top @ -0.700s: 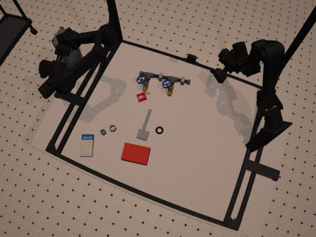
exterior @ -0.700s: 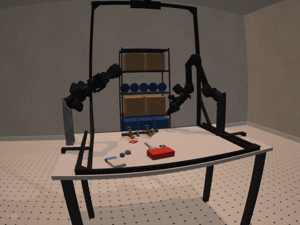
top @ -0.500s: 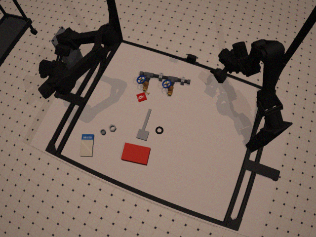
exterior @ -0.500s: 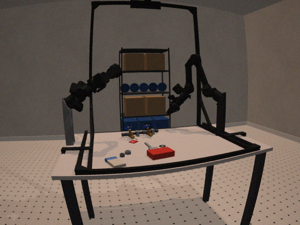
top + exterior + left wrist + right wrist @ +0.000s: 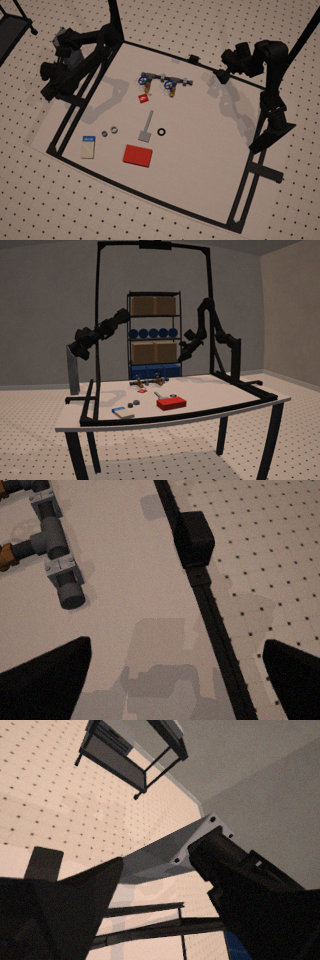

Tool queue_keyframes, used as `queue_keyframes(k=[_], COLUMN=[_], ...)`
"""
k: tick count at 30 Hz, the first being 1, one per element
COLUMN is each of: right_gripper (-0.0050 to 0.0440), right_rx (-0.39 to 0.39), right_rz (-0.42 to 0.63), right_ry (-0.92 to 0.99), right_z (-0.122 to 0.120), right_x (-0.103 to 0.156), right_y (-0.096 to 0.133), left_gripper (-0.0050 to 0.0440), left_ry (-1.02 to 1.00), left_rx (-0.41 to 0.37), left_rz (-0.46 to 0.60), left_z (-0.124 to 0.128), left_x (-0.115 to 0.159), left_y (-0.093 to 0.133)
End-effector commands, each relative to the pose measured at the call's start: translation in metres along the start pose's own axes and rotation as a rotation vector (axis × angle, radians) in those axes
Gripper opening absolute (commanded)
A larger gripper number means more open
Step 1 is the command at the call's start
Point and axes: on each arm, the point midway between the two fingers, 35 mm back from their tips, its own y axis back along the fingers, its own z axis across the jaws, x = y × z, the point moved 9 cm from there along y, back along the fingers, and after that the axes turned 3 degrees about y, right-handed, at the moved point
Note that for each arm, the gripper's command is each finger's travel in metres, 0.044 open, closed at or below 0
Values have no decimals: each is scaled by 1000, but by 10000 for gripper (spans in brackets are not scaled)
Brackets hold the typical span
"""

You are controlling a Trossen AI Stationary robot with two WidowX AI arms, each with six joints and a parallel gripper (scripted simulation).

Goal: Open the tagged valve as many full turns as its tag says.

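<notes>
Two brass valves with blue handwheels stand on a dark pipe (image 5: 156, 76) (image 5: 50, 535). The tagged valve (image 5: 147, 86) (image 5: 139, 382) has a red tag (image 5: 143, 98) (image 5: 142, 391) beside it, with a white digit that reads as 6 or 9. The other valve (image 5: 172, 91) (image 5: 159, 381) (image 5: 7, 557) shows no tag. My left gripper (image 5: 222, 76) (image 5: 178, 648) is open and empty, above the back rail beyond the pipe's end, apart from both valves. My right gripper (image 5: 169, 863) is open and empty, raised outside the table's side and turned toward its own grey mount, far from the valves.
A grey paddle-shaped tool (image 5: 148, 121), a black ring (image 5: 161, 128), a red box (image 5: 137, 155) (image 5: 171, 403), a nut (image 5: 113, 126), a small grey ring and a blue-and-cream box (image 5: 88, 149) lie nearer the front. A black block (image 5: 193, 59) (image 5: 195, 537) sits on the back rail.
</notes>
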Motion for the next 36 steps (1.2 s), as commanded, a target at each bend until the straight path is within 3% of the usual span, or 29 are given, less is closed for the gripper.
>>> queue_keyframes(k=[1,5,11,13,14,20,28,30,32,36], right_gripper=[400,400,400,400,400,400,400,400,400,400], right_rx=[-106,-222,-396,-396,-483,-669,-966,-966,-1110,-1260], right_rz=[-155,-290,-450,-450,-510,-592,-634,-634,-623,-572], right_ry=[161,336,604,604,713,979,1342,1342,1487,1649], right_z=[11,26,26,26,22,10,-25,-25,-39,-74], right_x=[27,62,109,109,115,168,215,215,225,247], right_y=[3,8,9,9,8,9,7,7,6,6], left_gripper=[400,400,400,400,400,400,400,400,400,400], left_ry=[0,0,0,0,0,0,0,0,0,0], left_rx=[0,0,0,0,0,0,0,0,0,0], left_rz=[0,0,0,0,0,0,0,0,0,1], left_z=[0,0,0,0,0,0,0,0,0,0], left_x=[0,0,0,0,0,0,0,0,0,0], left_y=[0,0,0,0,0,0,0,0,0,0])
